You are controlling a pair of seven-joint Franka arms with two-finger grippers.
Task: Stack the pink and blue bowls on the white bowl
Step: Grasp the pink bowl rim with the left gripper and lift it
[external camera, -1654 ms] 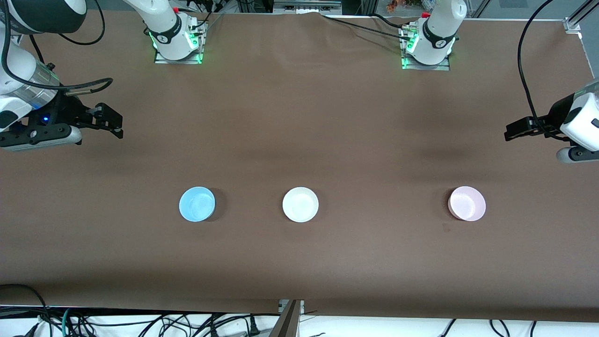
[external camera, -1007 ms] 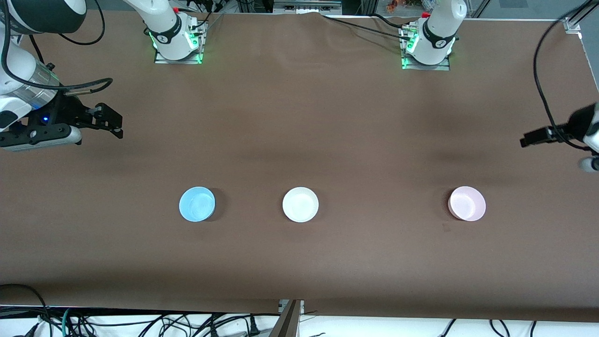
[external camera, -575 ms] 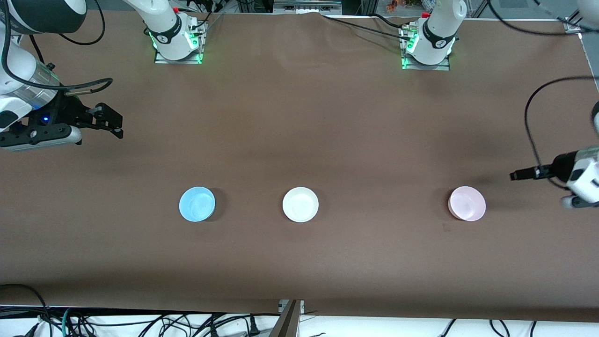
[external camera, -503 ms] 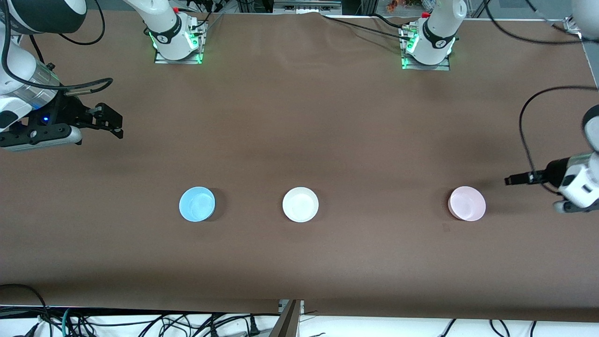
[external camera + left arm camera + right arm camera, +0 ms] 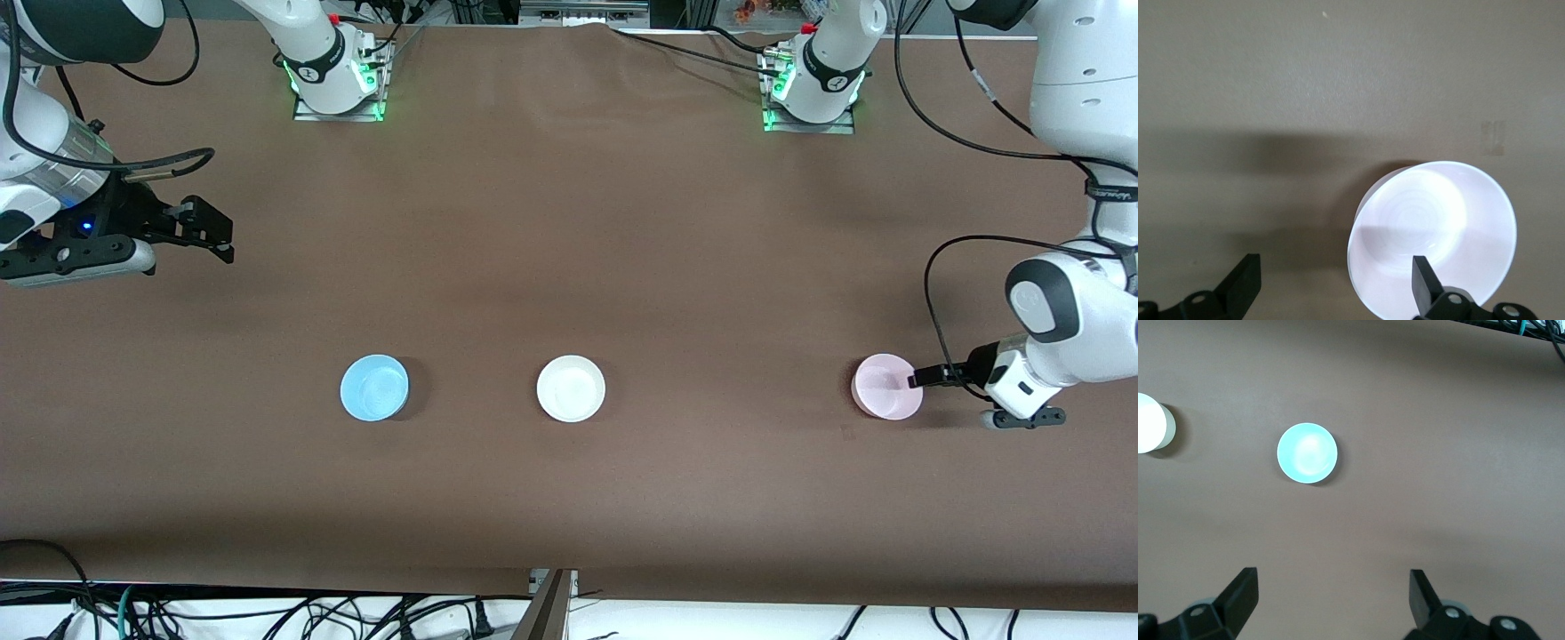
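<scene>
One finger (image 5: 1426, 285) of the wide-spread left end effector (image 5: 917, 379) hung over the pink bowl (image 5: 882, 386); the right end effector (image 5: 210, 236) waited, wide too.

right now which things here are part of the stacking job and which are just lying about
Part of the job:
pink bowl
blue bowl
white bowl
left gripper, fingers open at the pink bowl's rim
right gripper, waiting, open

Lying about:
cables off the table's near edge

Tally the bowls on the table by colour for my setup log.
pink bowl: 1
blue bowl: 1
white bowl: 1
Total: 3 bowls
</scene>
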